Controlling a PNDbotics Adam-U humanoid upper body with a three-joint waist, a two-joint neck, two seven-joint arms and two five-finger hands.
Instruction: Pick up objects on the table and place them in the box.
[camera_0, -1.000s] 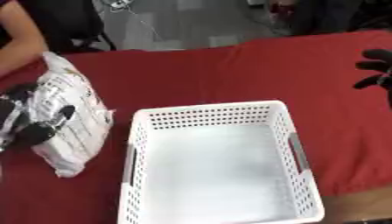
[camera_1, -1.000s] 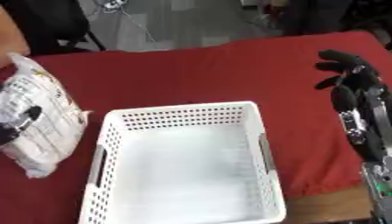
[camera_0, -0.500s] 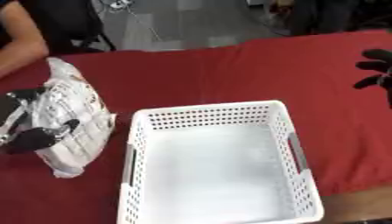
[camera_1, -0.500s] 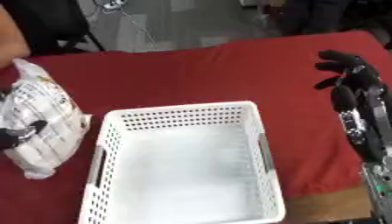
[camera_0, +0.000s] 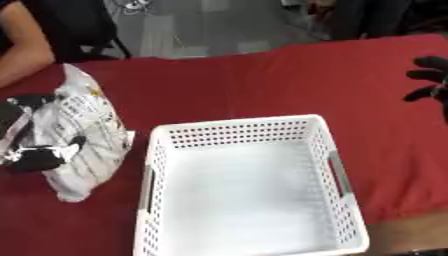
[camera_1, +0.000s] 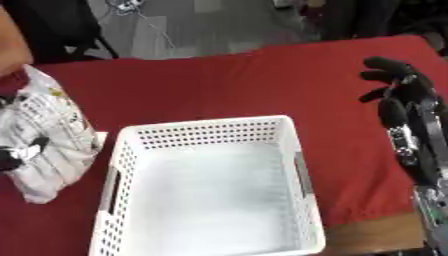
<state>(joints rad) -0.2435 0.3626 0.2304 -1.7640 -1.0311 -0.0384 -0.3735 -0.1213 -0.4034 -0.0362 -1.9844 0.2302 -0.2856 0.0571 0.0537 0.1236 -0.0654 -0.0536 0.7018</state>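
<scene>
Left hand (camera_0: 35, 150): fingers grasping white bag (camera_0: 83, 135) at bench's left edge (could snag box (camera_0: 254, 185) rim). Right hand (camera_1: 398, 85): relaxed, idling.

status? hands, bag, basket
Left hand shut on white bag, left of basket. Right hand idle at right edge, fingers relaxed. White basket empty; nothing blocks the path.

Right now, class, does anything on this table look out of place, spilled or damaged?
Nothing stands out. The white perforated box sits upright and empty on the red tablecloth. The left robot hand grips the crinkled white bag beside it; the right robot hand is idle at the far right.
</scene>
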